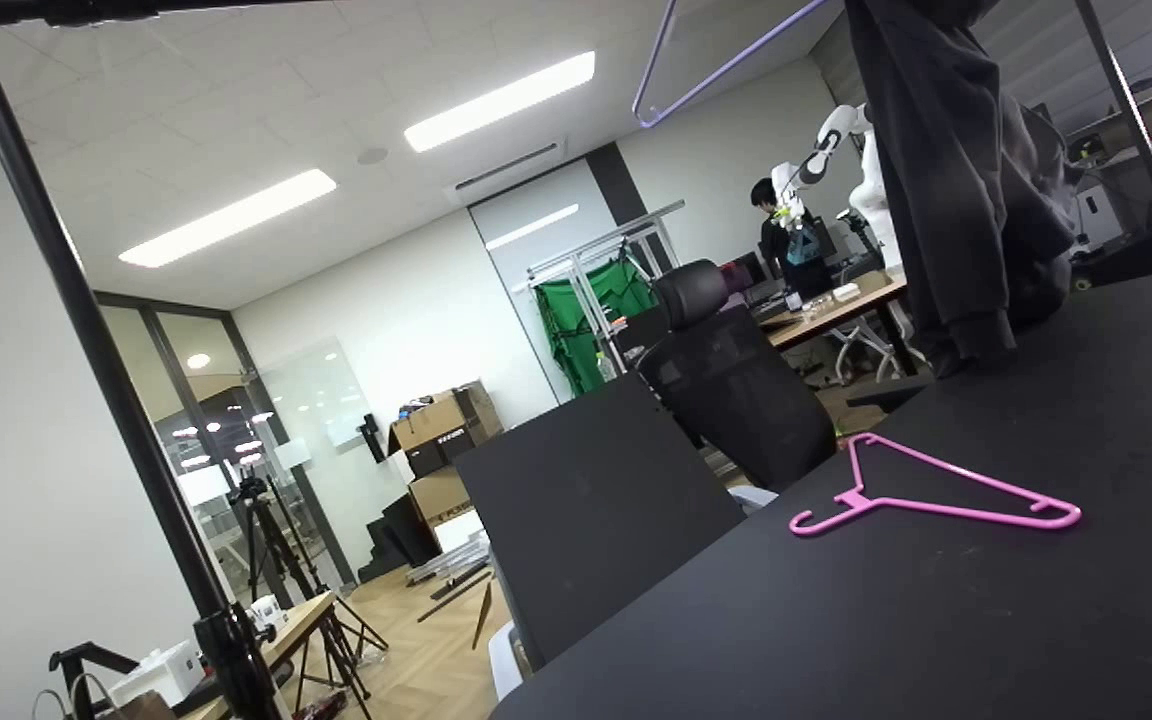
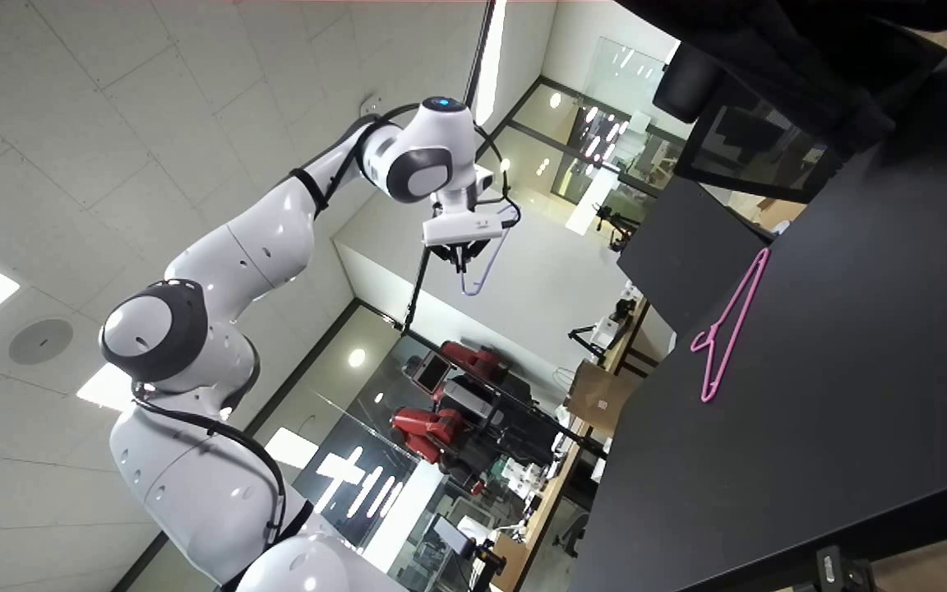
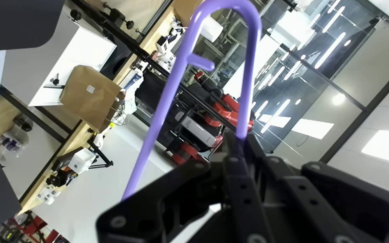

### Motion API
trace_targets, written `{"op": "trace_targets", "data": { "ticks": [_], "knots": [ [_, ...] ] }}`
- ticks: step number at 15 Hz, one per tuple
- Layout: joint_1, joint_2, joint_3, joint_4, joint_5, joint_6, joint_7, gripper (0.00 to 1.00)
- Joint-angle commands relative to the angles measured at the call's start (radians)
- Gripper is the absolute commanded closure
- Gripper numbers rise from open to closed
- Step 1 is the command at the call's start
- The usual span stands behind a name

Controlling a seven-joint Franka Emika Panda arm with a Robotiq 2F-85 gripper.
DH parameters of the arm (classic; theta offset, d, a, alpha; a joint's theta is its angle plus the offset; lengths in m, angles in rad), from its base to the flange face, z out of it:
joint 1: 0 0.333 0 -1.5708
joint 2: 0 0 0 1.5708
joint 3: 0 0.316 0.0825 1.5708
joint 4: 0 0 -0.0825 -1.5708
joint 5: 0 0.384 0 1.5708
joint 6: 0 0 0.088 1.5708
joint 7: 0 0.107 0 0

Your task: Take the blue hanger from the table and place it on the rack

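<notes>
The blue hanger (image 3: 165,101) is in the air, well apart from the table (image 1: 886,620), 1 bar pinched in the nearly closed gripper (image 3: 242,144). In both exterior views 1 pink hanger (image 1: 966,511) lies near the table's left edge.

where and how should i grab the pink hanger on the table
The tool holds the blue hanger; once free, it should probably take the pink hanger from above, straddling the middle of its thin long bar opposite the hook, because that hanger lies flat on the table.
</notes>
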Motion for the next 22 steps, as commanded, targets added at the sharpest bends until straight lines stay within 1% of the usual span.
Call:
{"op": "trace_targets", "data": {
  "ticks": [1,11,16,22],
  "knots": [
    [-0.009,0.078,0.005,0.135,0.029,-0.052,0.028,0.98],
    [-0.022,0.215,0.031,0.369,0.110,-0.080,0.059,0.98],
    [-0.041,0.306,0.045,0.488,0.164,-0.076,0.097,0.98],
    [-0.062,0.402,0.074,0.619,0.198,-0.070,0.147,0.98]
  ]
}}
